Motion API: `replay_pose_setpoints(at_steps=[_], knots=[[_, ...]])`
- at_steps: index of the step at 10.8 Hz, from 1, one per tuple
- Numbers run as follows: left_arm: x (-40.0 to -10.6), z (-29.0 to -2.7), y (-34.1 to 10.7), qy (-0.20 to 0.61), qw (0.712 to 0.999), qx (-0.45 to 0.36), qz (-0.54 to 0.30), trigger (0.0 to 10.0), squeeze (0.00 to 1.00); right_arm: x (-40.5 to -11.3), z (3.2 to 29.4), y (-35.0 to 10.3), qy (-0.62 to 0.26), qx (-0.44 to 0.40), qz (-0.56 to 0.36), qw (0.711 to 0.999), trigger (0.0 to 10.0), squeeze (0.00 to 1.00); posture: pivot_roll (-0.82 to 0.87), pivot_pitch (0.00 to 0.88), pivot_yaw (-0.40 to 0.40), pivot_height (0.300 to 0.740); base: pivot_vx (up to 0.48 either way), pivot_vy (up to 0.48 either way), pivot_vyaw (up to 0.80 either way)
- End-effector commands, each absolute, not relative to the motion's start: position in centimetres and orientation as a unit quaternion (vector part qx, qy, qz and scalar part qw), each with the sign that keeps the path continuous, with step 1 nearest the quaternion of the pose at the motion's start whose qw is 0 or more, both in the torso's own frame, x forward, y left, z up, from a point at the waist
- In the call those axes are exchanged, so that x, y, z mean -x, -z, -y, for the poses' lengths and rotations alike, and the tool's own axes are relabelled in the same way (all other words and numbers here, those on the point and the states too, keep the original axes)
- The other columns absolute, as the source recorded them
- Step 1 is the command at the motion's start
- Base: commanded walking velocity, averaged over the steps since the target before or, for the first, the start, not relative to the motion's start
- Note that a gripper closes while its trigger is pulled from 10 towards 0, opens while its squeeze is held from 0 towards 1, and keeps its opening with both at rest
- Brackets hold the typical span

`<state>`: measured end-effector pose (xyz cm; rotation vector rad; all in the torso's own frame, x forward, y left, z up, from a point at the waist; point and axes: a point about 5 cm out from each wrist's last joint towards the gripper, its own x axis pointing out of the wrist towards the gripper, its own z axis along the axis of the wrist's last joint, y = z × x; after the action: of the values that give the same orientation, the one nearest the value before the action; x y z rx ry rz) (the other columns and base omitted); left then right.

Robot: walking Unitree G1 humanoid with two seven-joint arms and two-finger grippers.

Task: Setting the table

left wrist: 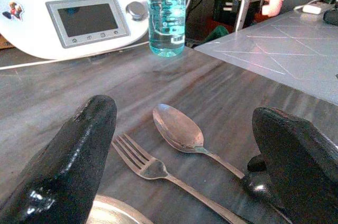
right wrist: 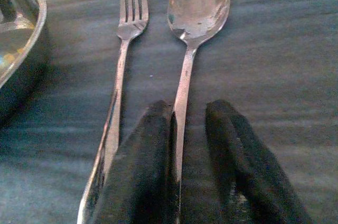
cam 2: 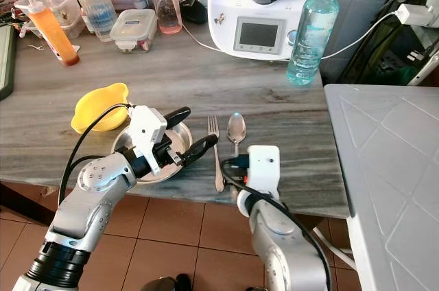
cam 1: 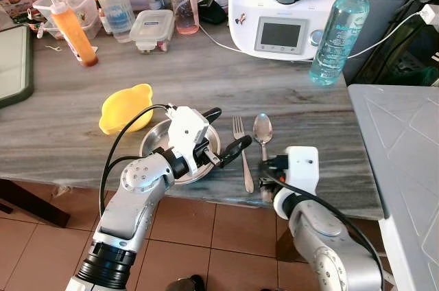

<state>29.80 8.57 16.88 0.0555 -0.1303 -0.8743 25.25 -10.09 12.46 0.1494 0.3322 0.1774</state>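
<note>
A shiny steel spoon (right wrist: 196, 7) lies beside the fork (right wrist: 127, 34), handle between the right gripper (right wrist: 189, 129)'s slightly spread fingers.

Left gripper (left wrist: 185, 160): two black fingers (left wrist: 63, 166) spread wide apart, nothing between them, low over the counter.
Counter (left wrist: 105, 84): grey, wood-grained.
Fork (left wrist: 153, 170): silver, flat on the counter, tines pointing away.
Spoon (left wrist: 182, 131): silver, just beside the fork, bowl facing up, handle running under the far finger.
Metal plate (left wrist: 108, 209): shiny rim beside the near finger.
Kitchen machine (left wrist: 79, 15): white, grey screen, round knob.
Water bottle (left wrist: 166, 12): clear blue, upright beside the machine.
Table (left wrist: 285, 49): pale grey, adjoining the counter.
</note>
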Motion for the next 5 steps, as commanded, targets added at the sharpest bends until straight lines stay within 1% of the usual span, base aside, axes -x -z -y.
replay_pose_setpoints(at_steps=[1, 5], knots=[[-29.95, -8.65, -16.89, 0.423, 0.904, -0.034, 0.063, 10.0, 0.0, -24.93, 10.49, -11.07, -0.07, -0.073, -0.201, 0.974, 10.0, 1.0, 0.11, 0.151, 0.071, 0.74, 0.0, 0.0, 0.0], [-29.98, -8.57, -16.92, 0.424, 0.903, -0.034, 0.064, 10.0, 0.0, -25.12, 11.12, -11.7, -0.055, -0.067, -0.182, 0.98, 10.0, 1.0, 0.11, 0.148, 0.074, 0.74, 0.0, 0.0, 0.0]])
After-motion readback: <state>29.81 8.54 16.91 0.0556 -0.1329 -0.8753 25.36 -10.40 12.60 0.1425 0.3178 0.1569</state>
